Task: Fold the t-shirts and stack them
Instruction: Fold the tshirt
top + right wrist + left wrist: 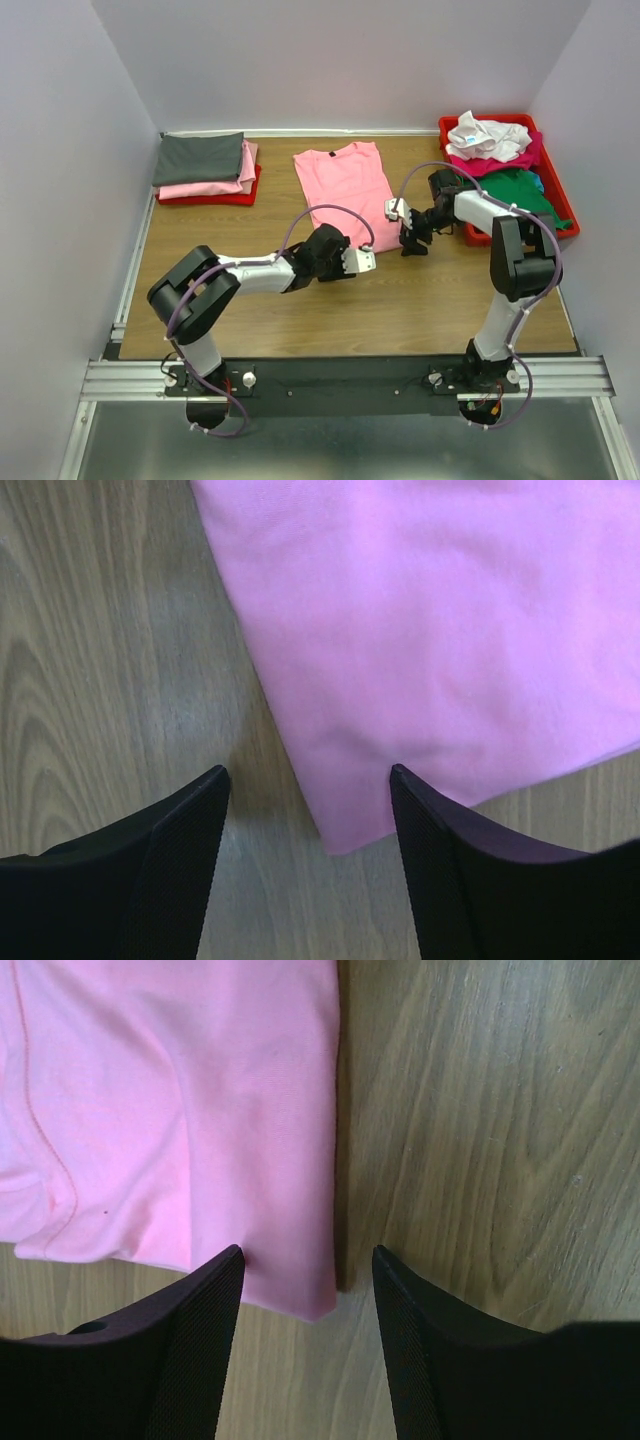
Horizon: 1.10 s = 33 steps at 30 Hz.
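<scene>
**Item:** pink t-shirt (345,185), laid flat mid-desk (300,310), neck toward 12 o'clock, hem toward 6.

**Handling:** we judge it light, limp and thin. It has no stiffness and will sag and crease, but it is not fragile and is easily pinched.

**Best hold:** both hem corners, lifted together.

**Left jaws:** spread, straddling one corner (310,1300), pinching nothing.

**Right jaws:** likewise spread over the other corner (345,830).

**Surroundings:** folded stack (205,165) at 10 o'clock; red tray (447,128) of loose shirts (495,150) at 2 o'clock.
</scene>
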Available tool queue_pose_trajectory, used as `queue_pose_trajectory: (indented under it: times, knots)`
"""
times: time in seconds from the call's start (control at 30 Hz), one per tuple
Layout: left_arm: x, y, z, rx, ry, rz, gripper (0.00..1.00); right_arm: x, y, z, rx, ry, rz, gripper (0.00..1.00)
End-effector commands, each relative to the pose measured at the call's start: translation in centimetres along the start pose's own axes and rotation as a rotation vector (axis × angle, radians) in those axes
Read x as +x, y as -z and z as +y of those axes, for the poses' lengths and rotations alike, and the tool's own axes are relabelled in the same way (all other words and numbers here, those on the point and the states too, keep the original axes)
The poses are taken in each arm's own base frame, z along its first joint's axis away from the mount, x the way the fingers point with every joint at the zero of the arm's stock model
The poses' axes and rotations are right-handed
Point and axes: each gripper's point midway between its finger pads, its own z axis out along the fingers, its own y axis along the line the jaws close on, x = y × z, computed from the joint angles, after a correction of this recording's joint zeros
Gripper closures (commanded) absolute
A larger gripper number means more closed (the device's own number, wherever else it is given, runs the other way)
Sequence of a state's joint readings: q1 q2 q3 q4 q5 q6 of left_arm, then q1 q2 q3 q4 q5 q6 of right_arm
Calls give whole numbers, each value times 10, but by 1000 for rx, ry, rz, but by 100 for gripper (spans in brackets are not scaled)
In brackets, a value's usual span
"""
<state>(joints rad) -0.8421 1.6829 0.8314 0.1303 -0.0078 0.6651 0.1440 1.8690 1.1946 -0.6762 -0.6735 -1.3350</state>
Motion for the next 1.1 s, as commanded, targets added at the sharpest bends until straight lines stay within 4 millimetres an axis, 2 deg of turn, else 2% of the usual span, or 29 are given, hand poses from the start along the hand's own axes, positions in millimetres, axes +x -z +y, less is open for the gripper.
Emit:
queue_pose_trajectory:
  times: [0.0, 0.23, 0.33, 0.53, 0.67, 0.7, 0.73, 0.87, 0.93, 1.03, 1.07]
  knots:
    - [6, -8, -3, 11, -5, 43, 38, 1, -4, -7, -7, -18, 24, 29]
    - [21, -16, 4, -4, 7, 94, 41, 11, -8, -10, -7, -30, 70, 35]
    - [30, -17, 8, -12, 16, 119, 47, 12, -9, -7, -13, -38, 71, 39]
    - [30, -17, 3, 22, 31, 109, 67, 15, -10, -4, -19, -46, 79, 47]
    - [32, -20, -6, 57, 42, 108, 86, 18, -11, -2, -23, -62, 100, 59]
    - [32, -20, -6, 57, 43, 108, 96, 19, -12, 1, -29, -66, 109, 63]
    - [29, -20, -11, 83, 45, 92, 98, 19, -13, 3, -34, -66, 116, 72]
    - [22, -15, -22, 121, 44, 60, 100, 25, -12, 16, -50, -105, 151, 90]
    - [11, -6, -32, 159, 36, 18, 100, 27, -4, 30, -79, -136, 180, 98]
    - [-7, 7, -60, 256, 5, -51, 100, 25, 11, 61, -139, -160, 208, 100]
    - [-13, 15, -68, 282, -3, -82, 100, 31, 13, 82, -173, -181, 221, 99]
